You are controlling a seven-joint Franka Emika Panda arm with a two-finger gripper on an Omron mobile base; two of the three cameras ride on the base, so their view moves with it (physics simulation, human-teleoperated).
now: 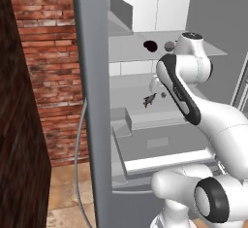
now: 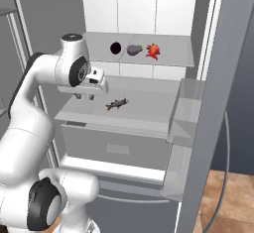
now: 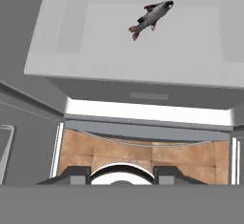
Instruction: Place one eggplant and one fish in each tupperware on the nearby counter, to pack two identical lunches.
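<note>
Gripper (image 2: pixel 85 97) hangs over near edge of middle fridge shelf (image 2: pixel 144 118), holds nothing; jaw gap cannot be judged. Grey fish (image 2: pixel 117 103) lies farther on this shelf. Upper shelf (image 2: pixel 173 58): dark eggplant (image 2: pixel 115 48), mauve eggplant (image 2: pixel 134 50), red fish (image 2: pixel 153 51) in row.

I am seeing a small slim dark grey-brown fish (image 2: pixel 117 104) lying flat on the middle grey fridge shelf (image 2: pixel 144 115), head angling toward the back right, reddish fins showing in my hand view (image 3: pixel 151 15). One shelf above it, a glossy near-black egg-shaped eggplant (image 2: pixel 115 48) is sitting leftmost, a duller mauve-brown eggplant (image 2: pixel 134 50) is lying just beside it, and a bright red-orange fish (image 2: pixel 153 51) is resting at the right end.
</note>
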